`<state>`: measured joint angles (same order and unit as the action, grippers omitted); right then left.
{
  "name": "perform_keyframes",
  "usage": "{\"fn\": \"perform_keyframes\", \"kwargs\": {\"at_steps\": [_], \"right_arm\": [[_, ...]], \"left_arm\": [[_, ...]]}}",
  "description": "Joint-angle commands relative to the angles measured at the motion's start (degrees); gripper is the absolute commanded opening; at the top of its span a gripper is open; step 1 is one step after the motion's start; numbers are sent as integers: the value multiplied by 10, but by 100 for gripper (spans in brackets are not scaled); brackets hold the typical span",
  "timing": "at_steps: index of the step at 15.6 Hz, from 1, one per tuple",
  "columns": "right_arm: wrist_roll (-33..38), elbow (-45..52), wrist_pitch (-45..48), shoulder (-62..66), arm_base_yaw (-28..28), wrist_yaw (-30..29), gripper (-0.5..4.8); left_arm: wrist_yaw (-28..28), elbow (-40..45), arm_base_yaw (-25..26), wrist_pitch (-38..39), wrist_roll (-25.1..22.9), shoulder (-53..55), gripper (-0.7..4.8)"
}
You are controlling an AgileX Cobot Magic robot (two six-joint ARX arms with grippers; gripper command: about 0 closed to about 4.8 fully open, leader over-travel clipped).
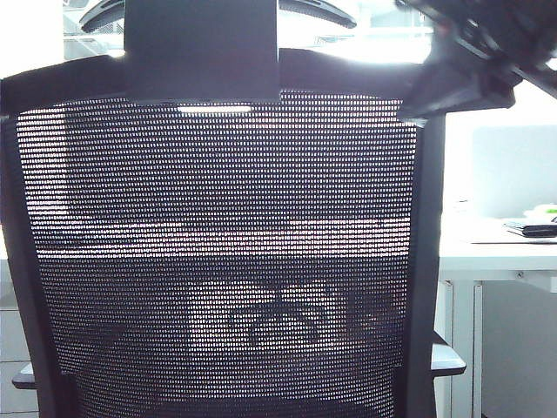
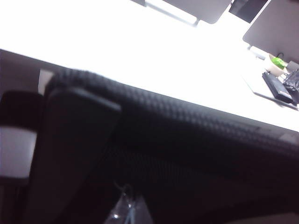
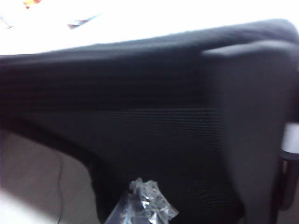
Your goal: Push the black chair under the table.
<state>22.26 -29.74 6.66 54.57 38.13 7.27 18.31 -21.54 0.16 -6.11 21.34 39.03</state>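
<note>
The black chair (image 1: 218,261) fills the view, both arms' fingers apparently against its back, their spread unreadable.

The black chair (image 1: 218,261) shows a black frame and a see-through mesh back patterned with fine rows of tiny holes. The table (image 1: 487,252) is plain white. On it lies a black flat object (image 2: 277,87) beside something bright green (image 2: 278,61), perhaps a plant. The right arm (image 1: 470,52) looks dark.
</note>
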Motion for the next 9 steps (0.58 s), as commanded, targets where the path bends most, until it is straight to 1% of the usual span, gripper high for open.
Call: {"fn": "perform_keyframes", "kwargs": {"at_steps": [1,4,6,9], "right_arm": [[3,-4,52,-1,-27,-30,-9],[2,-5,71,32,-35,-45,-9],[3,-5,108,62,-35,-44,-9],[3,-5,157,96,-42,-44,-9]], "left_arm": [[-3,-1,-1,-24,-5,22,-6],[-3,-1,-1,-52,-3,50,-6],[-3,-1,-1,-70,-3,66,-6],[-7,-1,-1,-77,-3,72,-6]]}}
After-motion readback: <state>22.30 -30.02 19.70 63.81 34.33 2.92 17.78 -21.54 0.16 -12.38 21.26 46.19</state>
